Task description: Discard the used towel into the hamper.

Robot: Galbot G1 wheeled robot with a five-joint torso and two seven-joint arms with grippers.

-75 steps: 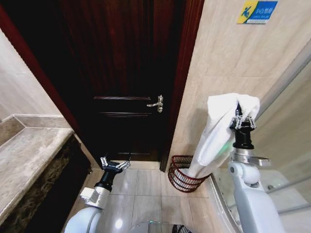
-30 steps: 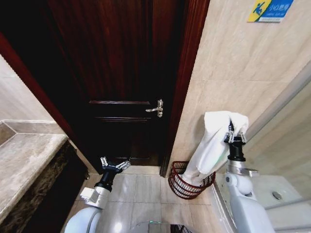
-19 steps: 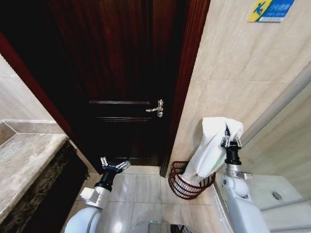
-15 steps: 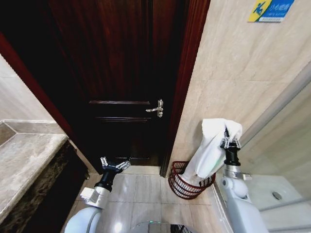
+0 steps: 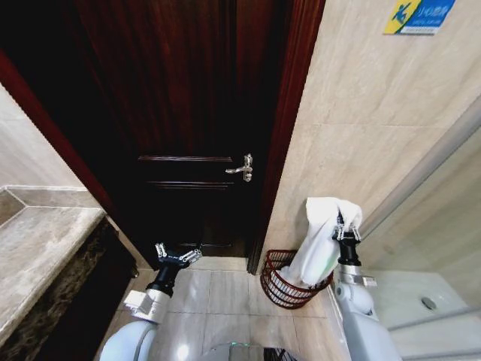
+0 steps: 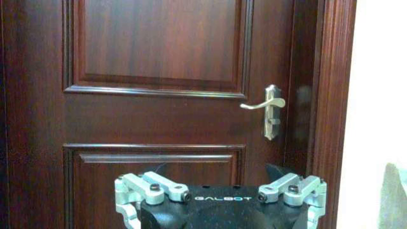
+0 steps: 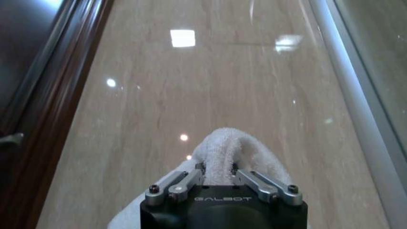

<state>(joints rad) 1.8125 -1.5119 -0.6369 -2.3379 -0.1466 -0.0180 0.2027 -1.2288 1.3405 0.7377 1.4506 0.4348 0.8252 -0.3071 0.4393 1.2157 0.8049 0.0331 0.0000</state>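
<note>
The white towel point(image 5: 322, 235) hangs folded over my right gripper point(image 5: 345, 230), which is shut on its top fold. The cloth's lower end drops inside the hamper point(image 5: 279, 289), a round reddish-brown lattice basket on the floor by the tiled wall. The right wrist view shows the jaws pinched on the towel point(image 7: 224, 145) at my right gripper point(image 7: 218, 172). My left gripper point(image 5: 178, 255) is parked low in front of the dark door, open and holding nothing. In the left wrist view, my left gripper point(image 6: 219, 192) has its fingers spread wide.
A dark wooden door point(image 5: 188, 113) with a metal handle point(image 5: 242, 166) stands behind the hamper's left side. A stone counter point(image 5: 37, 248) runs along the left. Beige wall tiles point(image 5: 361, 113) and a glass shower edge point(image 5: 428, 165) bound the right.
My right gripper has come down and slightly left with the towel, so more cloth sits in the hamper. The left arm has not moved.
</note>
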